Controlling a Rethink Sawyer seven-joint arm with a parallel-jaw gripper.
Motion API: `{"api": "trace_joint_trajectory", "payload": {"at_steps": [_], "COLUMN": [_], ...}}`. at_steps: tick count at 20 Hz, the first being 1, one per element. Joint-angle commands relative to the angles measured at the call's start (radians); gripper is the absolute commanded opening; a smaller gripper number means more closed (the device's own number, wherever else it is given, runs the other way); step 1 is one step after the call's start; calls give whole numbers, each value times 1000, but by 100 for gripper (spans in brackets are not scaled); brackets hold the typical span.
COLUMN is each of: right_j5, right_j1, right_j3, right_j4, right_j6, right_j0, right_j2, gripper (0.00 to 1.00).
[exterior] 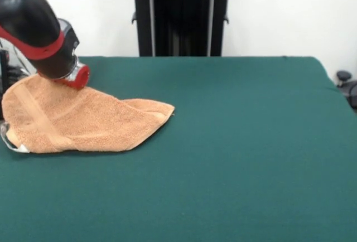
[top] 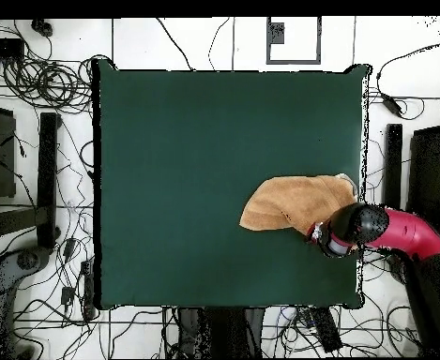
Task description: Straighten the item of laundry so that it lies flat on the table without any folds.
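Observation:
The orange-tan towel (exterior: pixel 83 122) lies crumpled at the left of the green table (exterior: pixel 234 141) in the front view. Its far left part rises toward the arm's end and its pointed corner reaches right. A woven band runs diagonally across its left side, and a small white tag (exterior: pixel 12 143) shows at its lower left corner. My gripper (exterior: pixel 77 78) is at the towel's raised top edge, with the red-ringed wrist pressed against the cloth and the tips hidden. From overhead, the towel (top: pixel 296 203) sits by the table's right edge, with the gripper (top: pixel 319 231) at its lower right.
The robot's black pedestal (exterior: pixel 181 16) stands behind the table's far edge. The towel sits close to the table's side edge (top: pixel 362 187). Cables and black stands (top: pixel 47 178) surround the table on the floor.

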Motion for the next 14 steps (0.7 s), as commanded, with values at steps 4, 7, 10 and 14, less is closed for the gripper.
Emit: {"api": "trace_joint_trajectory", "payload": {"at_steps": [4,7,10,14], "right_j5": [-685,-757,-822,-849], "right_j1": [130,96,70,51], "right_j3": [-221,-208,-205,-202], "right_j4": [-477,-577,-673,-765], "right_j6": [-170,-72,53,113], "right_j0": [43,81,126,141], "right_j2": [53,27,-13,-4], "gripper": [100,100,100,100]}}
